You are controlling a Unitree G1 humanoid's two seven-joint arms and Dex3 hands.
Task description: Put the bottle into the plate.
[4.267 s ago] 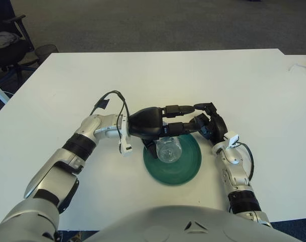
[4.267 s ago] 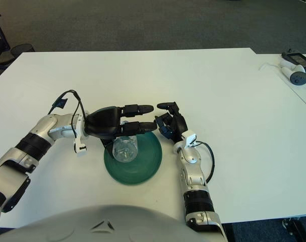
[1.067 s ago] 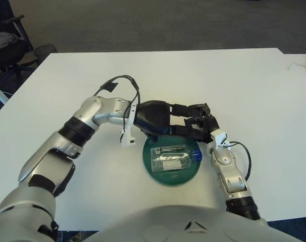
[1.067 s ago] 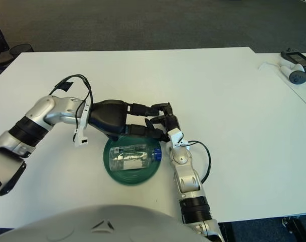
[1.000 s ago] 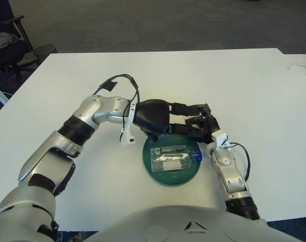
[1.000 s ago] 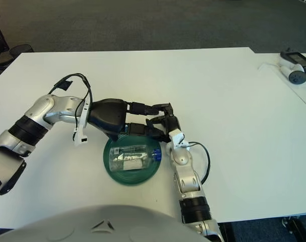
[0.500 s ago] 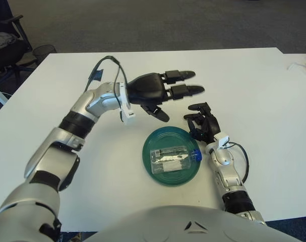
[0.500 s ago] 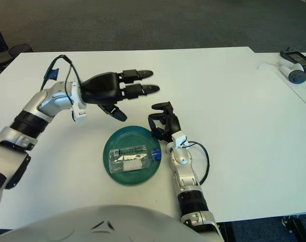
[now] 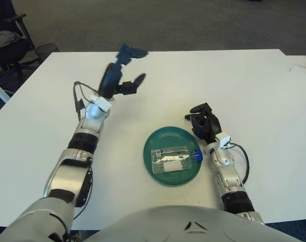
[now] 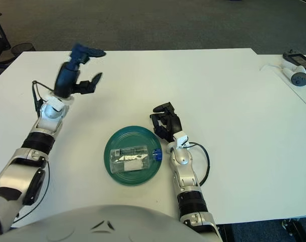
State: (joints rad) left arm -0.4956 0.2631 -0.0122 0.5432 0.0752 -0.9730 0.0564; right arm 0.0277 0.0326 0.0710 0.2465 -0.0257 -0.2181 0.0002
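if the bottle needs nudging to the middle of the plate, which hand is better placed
Probably the right hand: it shows beside the plate's rim, near the bottle's cap. The left hand is raised, far from the plate.

Silver arms, black hands (black cables)

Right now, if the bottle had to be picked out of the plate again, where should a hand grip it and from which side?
Grip the bottle around its clear mid-body, coming from above. It lies on its side in the green plate, blue cap toward the right hand, so fingers could straddle it front to back. The plate's raised rim would probably block a low sideways approach. The left hand is raised, far off.
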